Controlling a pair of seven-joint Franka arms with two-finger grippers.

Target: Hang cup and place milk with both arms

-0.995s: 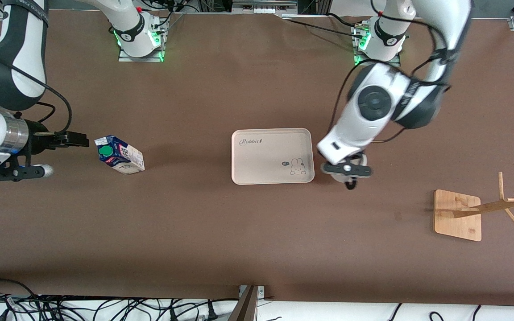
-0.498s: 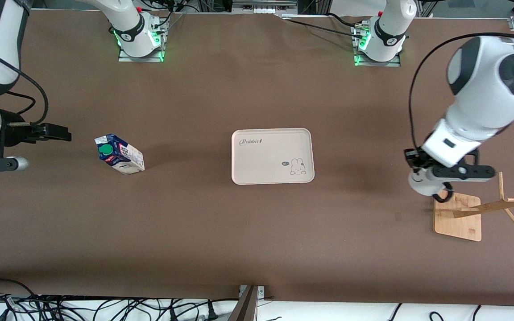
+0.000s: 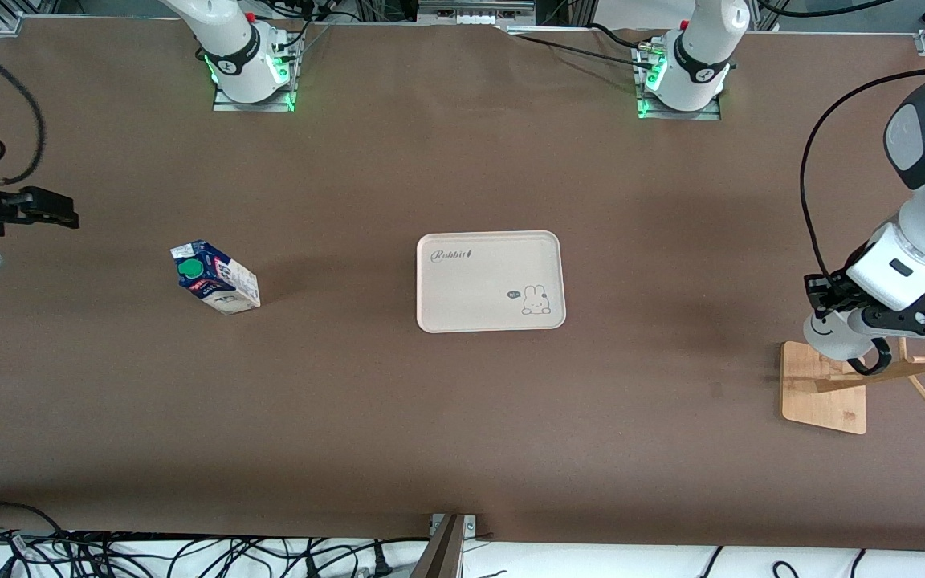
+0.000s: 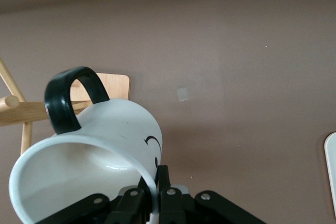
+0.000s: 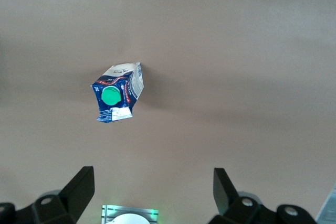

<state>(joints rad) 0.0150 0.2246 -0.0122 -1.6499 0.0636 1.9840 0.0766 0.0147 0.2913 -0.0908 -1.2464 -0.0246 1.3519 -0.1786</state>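
Neither job was finished: left gripper (image 3: 852, 321), pinching the cup (image 3: 832, 335) at the frame's right over the wooden rack (image 3: 824, 389); right gripper (image 5: 152, 195) spread wide above the milk (image 3: 214, 278), untouched on the bench (image 3: 350, 401).

Even overhead light; soft shadows beside milk (image 3: 214, 278) and tray (image 3: 491, 281). Counter (image 3: 462, 417) matte, without glare. Cup (image 4: 89, 166) rim slightly blurred.

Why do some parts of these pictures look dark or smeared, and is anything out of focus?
Front view: soft shadows lie on the table beside the milk and tray; green lights glow at the bases. Left wrist view: the cup takes up the lower left, its near rim slightly soft, with a bright strip along the top. Right wrist view: the open right hand shows only as dark fingertips.
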